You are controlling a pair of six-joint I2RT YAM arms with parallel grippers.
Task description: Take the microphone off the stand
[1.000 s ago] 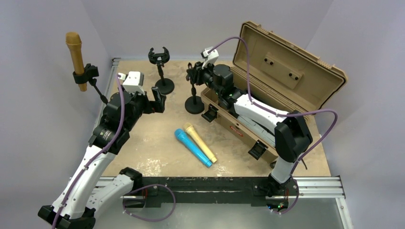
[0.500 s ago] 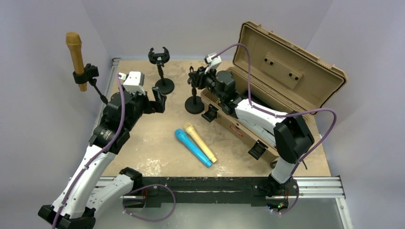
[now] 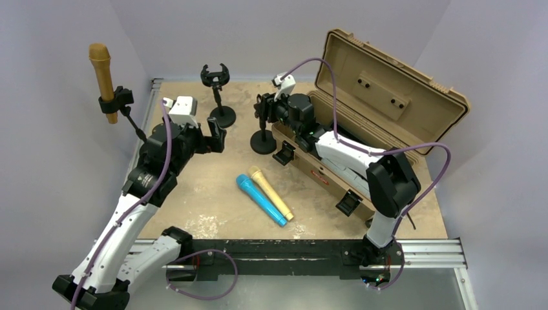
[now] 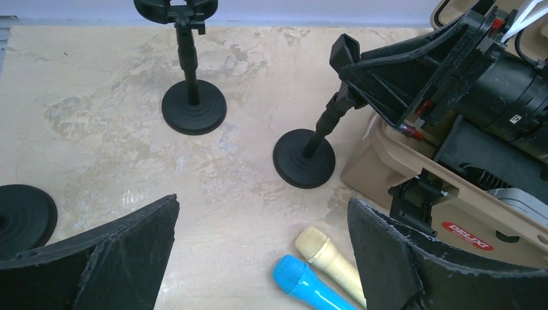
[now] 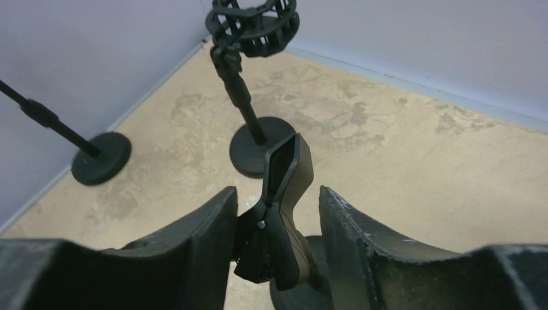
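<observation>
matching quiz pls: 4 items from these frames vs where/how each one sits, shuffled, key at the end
1. brown microphone
2. blue microphone
3. case
4. right end effector

a. lid open, right side of table
b. lying flat beside the yellow microphone
c. upright in a stand clip, far left
d. around a stand's clip

Pairs: 1-c, 2-b, 3-a, 4-d

The tan, stained table (image 3: pixel 213 200) carries three black stands: one base at nine o'clock (image 4: pixel 22 216), one at eleven (image 3: pixel 223 116), one near centre (image 3: pixel 263 142). A blue mic (image 3: pixel 260 199) and a yellow mic (image 3: pixel 271 192) lie touching at six. An open case (image 3: pixel 381 110) stands at three.
</observation>
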